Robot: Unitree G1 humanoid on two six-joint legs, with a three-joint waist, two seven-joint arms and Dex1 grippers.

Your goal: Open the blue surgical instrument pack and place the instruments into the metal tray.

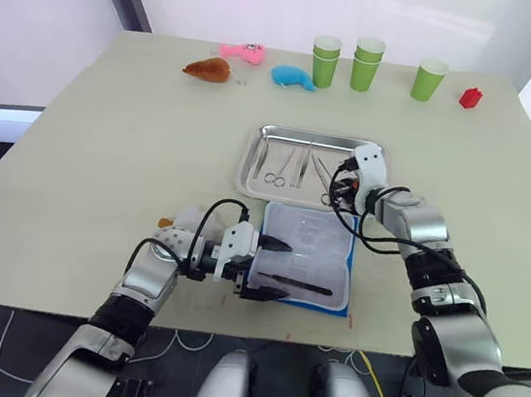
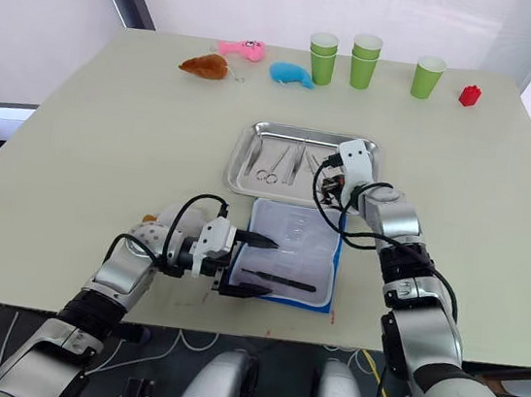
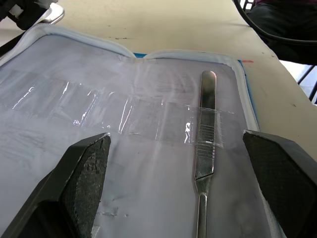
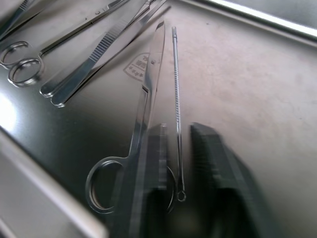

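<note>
The blue surgical instrument pack (image 1: 318, 233) lies open near the table's front edge, pale lining up. One straight silver instrument (image 3: 206, 124) is still strapped across its near half. My left gripper (image 1: 270, 270) is open at the pack's left edge, one finger on each side of that instrument's end. Just beyond the pack is the metal tray (image 1: 250, 165), holding several instruments (image 1: 279, 166). My right gripper (image 1: 343, 191) hovers low over the tray's near right corner. Its fingers (image 4: 213, 163) are slightly open around a thin probe (image 4: 176, 94) lying beside scissors (image 4: 143, 114).
Along the far edge stand two stacks of green cups (image 1: 366, 63), a single green cup, a red block (image 1: 470, 97), a blue whale toy (image 1: 291, 77), a pink toy (image 1: 245, 53) and a brown toy (image 1: 207, 69). A small orange-and-white object (image 1: 172, 221) lies by my left wrist.
</note>
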